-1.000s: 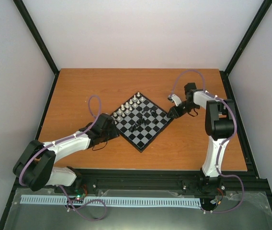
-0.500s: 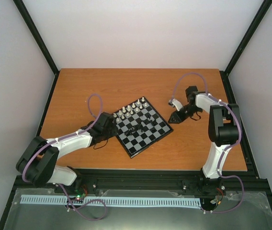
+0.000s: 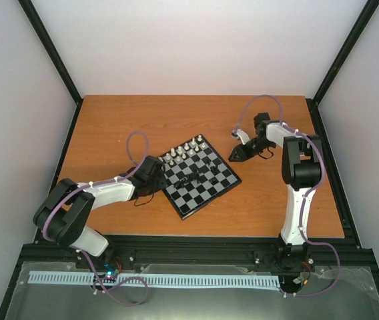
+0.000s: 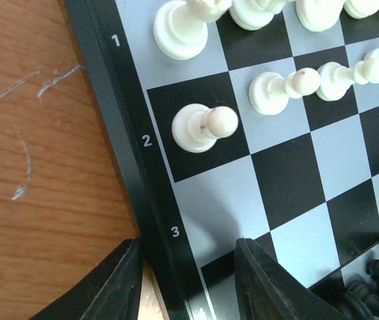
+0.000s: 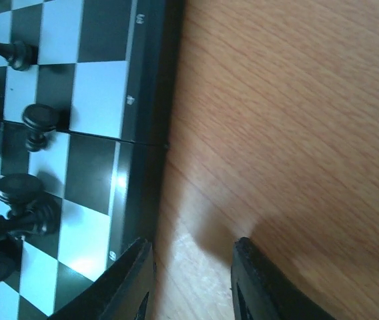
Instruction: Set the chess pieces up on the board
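Carefully: my left gripper (image 4: 186,248) straddles the board (image 4: 119,153) at its rim, jaws spread, near the white pawn (image 4: 199,127). My right gripper (image 5: 189,245) gapes over bare table (image 5: 289,133) beside that rim. Any nudge could topple the black pieces (image 5: 19,217) mid-board.

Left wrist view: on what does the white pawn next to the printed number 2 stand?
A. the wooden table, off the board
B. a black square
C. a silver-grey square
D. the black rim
B: the white pawn stands on the black square at the edge of the board, right beside the 2 printed on its rim.
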`<state>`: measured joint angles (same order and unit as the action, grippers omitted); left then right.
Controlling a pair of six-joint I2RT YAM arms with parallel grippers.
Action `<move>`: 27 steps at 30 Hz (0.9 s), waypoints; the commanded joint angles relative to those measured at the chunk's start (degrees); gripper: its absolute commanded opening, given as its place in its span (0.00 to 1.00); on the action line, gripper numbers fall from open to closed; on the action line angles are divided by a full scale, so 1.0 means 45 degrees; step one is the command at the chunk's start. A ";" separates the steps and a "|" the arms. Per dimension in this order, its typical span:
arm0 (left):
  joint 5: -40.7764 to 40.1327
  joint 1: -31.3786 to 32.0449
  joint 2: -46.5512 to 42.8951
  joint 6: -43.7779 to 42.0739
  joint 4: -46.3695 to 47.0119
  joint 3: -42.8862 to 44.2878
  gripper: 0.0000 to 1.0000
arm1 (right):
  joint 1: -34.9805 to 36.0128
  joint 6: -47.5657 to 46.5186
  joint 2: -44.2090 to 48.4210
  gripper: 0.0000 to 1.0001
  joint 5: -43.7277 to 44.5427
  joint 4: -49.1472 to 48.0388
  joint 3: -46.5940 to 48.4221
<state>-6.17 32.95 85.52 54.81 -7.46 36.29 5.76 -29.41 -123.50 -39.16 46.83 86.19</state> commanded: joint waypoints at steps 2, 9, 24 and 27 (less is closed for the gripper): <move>0.0258 -0.0076 0.0673 0.0281 0.0709 0.0344 0.39 | 0.0362 -0.0003 -0.0221 0.32 -0.0372 0.0028 -0.0182; 0.0530 -0.0076 0.1091 0.0009 0.1052 0.0295 0.37 | 0.0623 -0.0433 0.0267 0.31 -0.0891 0.0011 -0.1294; 0.1160 0.0327 0.1408 -0.0929 0.1657 0.0215 0.36 | 0.1004 -0.1358 0.1922 0.28 -0.0640 -0.0155 -0.4405; 0.1207 0.0425 0.1097 -0.0884 0.1678 0.0005 0.35 | 0.1070 -0.1449 0.2291 0.28 -0.0559 -0.0086 -0.4844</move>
<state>-5.48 32.73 89.71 52.42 0.05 37.19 7.49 -33.47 -113.23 -41.21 42.57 68.58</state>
